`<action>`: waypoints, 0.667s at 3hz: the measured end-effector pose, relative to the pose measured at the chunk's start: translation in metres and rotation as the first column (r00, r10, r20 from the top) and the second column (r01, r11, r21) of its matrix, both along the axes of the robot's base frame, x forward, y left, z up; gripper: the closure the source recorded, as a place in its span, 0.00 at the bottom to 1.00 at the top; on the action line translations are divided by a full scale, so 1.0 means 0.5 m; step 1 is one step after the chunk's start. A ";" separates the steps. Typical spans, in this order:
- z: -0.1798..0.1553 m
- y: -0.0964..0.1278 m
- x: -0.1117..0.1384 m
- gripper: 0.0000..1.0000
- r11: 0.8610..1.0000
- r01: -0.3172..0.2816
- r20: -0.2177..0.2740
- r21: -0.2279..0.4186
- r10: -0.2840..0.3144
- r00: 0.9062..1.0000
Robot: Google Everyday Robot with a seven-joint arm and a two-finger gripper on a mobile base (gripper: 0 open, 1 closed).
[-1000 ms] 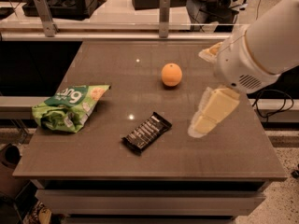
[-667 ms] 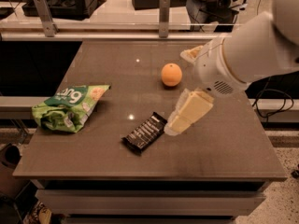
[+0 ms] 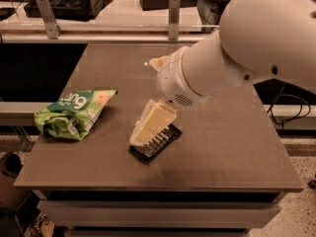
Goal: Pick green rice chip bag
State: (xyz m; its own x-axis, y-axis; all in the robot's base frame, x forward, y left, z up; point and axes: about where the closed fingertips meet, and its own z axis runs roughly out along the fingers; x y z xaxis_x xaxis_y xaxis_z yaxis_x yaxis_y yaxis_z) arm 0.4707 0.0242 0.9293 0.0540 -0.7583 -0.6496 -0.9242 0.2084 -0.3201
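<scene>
The green rice chip bag (image 3: pixel 74 113) lies crumpled on the left part of the brown table (image 3: pixel 222 147), its dark-green patch with white letters facing up. My gripper (image 3: pixel 146 100) hangs over the middle of the table, to the right of the bag and apart from it. It is open and empty. One cream finger (image 3: pixel 152 122) reaches down over the black candy bar (image 3: pixel 163 141); the other finger (image 3: pixel 159 62) shows further back. The big white arm (image 3: pixel 256 43) fills the upper right.
The black candy bar lies in the table's middle, partly covered by my lower finger. A rail with upright posts (image 3: pixel 174 14) and dark equipment runs behind the table. The table's front edge (image 3: pixel 158 184) is close below the candy bar.
My arm and gripper have swung left across the table, from the right side to over the candy bar. The orange seen earlier is now hidden behind the arm. The bag has not moved.
</scene>
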 end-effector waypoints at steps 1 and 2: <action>-0.018 0.049 0.007 0.00 1.000 -0.015 -0.003 0.010 0.015 1.000; -0.018 0.158 0.048 0.00 0.999 -0.009 0.041 -0.038 0.010 0.999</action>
State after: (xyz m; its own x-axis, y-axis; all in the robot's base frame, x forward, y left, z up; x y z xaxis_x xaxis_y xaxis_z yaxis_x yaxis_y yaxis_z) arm 0.4947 0.1031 0.9204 0.0874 -0.7815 -0.6177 -0.9121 0.1866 -0.3651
